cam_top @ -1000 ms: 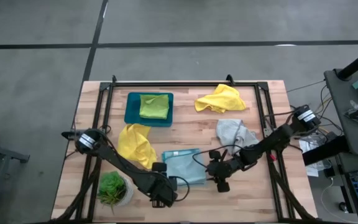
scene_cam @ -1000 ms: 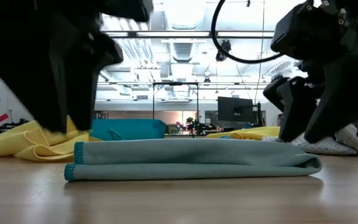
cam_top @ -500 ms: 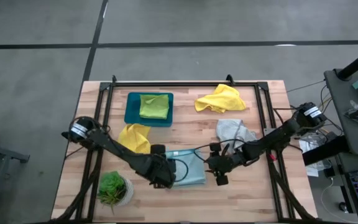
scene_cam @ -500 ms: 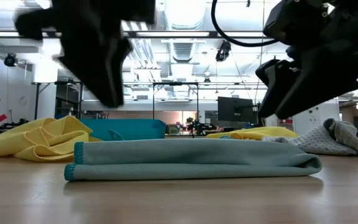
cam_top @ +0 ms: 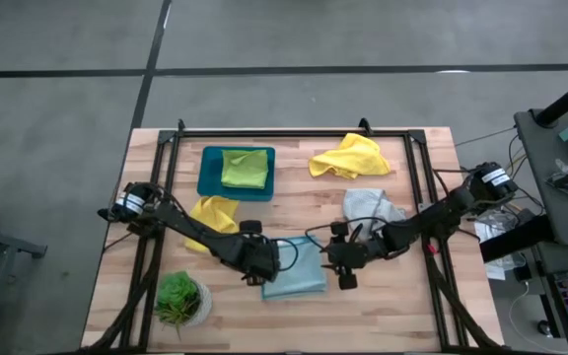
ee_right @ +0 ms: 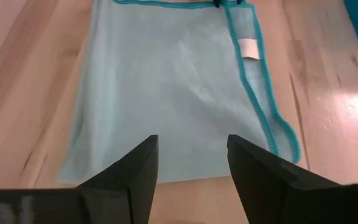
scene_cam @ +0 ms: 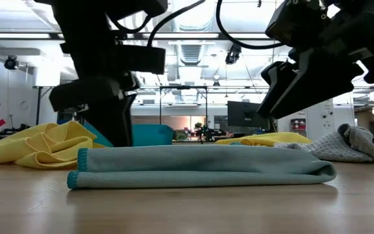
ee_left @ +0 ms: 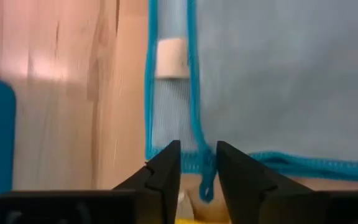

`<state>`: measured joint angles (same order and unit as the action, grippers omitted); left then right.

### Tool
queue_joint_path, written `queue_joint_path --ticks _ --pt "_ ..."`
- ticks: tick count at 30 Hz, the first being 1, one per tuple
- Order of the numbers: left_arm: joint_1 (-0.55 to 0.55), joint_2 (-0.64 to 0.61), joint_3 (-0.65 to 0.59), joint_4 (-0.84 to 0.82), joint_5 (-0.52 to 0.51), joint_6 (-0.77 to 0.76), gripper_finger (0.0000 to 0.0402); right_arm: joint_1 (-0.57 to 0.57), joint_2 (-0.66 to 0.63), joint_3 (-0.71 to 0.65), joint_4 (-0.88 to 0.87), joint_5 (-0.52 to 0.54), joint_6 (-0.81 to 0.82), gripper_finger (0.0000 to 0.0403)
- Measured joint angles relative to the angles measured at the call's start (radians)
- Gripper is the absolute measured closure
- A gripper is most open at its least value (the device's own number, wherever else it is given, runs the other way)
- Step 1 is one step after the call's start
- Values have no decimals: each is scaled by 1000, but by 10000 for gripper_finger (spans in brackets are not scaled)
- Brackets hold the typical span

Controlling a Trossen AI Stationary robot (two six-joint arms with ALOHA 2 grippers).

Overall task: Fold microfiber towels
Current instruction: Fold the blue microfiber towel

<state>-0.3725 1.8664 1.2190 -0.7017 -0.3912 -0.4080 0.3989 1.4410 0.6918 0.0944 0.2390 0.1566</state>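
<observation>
high view: the blue towel (cam_top: 294,266) lies folded into a rough rectangle near the middle of the wood-plank table (cam_top: 412,306), between the two grippers. the left gripper (cam_top: 264,264) sits at its left edge; the right gripper (cam_top: 335,264) is just off its right edge. a lime towel (cam_top: 244,168) lies folded in the teal tray (cam_top: 208,177) at the back left. one yellow towel (cam_top: 213,217) is bunched just in front of the tray, another yellow towel (cam_top: 349,156) is crumpled at the back right, and the grey towel (cam_top: 371,209) lies rumpled in front of that one. a small potted plant (cam_top: 177,298) stands at the front left.

low view: the blue towel (scene_cam: 200,166) is a flat, soft stack of layers with a rounded fold at one end and a darker stitched hem at the other. the left gripper (scene_cam: 112,127) comes down onto its far edge; the right gripper (scene_cam: 291,84) hangs above the table, clear of the cloth.

left wrist view: fine woven cloth with a bright teal overlock hem, and a small white tag (ee_left: 170,57) with no writing that can be read. the left gripper (ee_left: 197,163) has its fingers close together around the hem at the towel's corner, nearly pinching it.

right wrist view: the right gripper (ee_right: 192,163) has its fingers spread apart and holds nothing; the blue towel (ee_right: 166,87) lies smooth ahead of it, hem and white tag (ee_right: 248,47) along one side.
</observation>
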Motion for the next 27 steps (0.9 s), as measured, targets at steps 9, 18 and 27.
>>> queue_joint_path --ticks 9,18,27 --pt "0 -1 7 -7 23 27 397 -9 0 0 0 0 -1 220" --pt "7 -38 46 -117 -68 51 401 -15 0 -1 0 0 -1 220" --pt "32 -52 22 -117 -86 12 401 -68 0 -1 13 34 -15 220"
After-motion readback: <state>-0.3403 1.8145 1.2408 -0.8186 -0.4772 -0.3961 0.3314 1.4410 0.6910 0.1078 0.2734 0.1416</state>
